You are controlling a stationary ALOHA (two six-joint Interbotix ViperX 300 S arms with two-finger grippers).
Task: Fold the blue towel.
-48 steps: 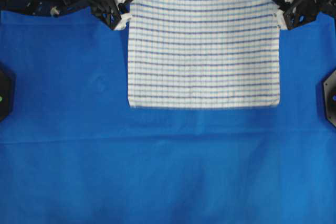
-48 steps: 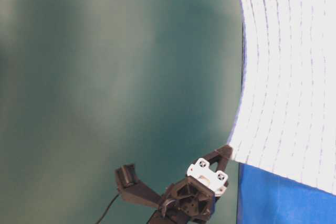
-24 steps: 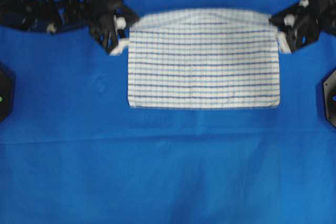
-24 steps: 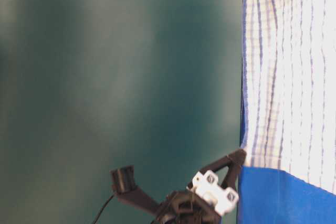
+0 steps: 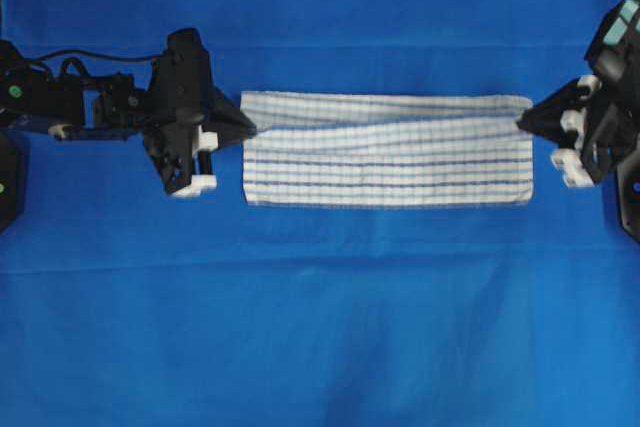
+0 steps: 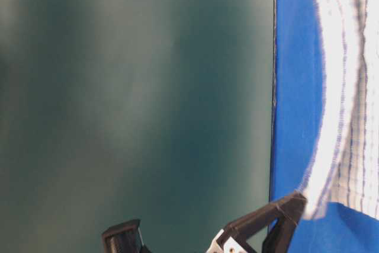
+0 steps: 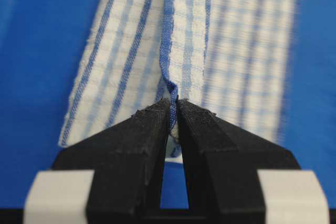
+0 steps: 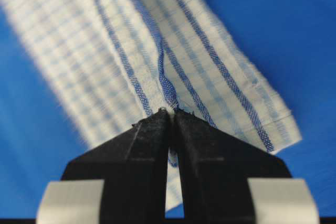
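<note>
The blue towel (image 5: 386,150), white with blue check stripes, lies across the middle of the table as a low, wide band, its upper layer drawn over the lower one. My left gripper (image 5: 246,127) is shut on the towel's left corner; in the left wrist view the towel (image 7: 199,51) has a hem edge pinched between the fingertips (image 7: 157,116). My right gripper (image 5: 524,121) is shut on the right corner, and the right wrist view shows the towel (image 8: 157,51) with its edge caught at the jaws. The table-level view shows the towel (image 6: 343,105) hanging slack above one gripper finger (image 6: 278,217).
A plain blue table cloth (image 5: 320,327) covers the whole table. Black arm bases (image 5: 628,187) stand at the left and right edges. The table-level view is mostly a blurred dark green backdrop (image 6: 130,99).
Both grippers have moved toward the near side with the towel's far edge, lowering it over the near half. The visible towel has shrunk from a tall rectangle to a narrow band.
</note>
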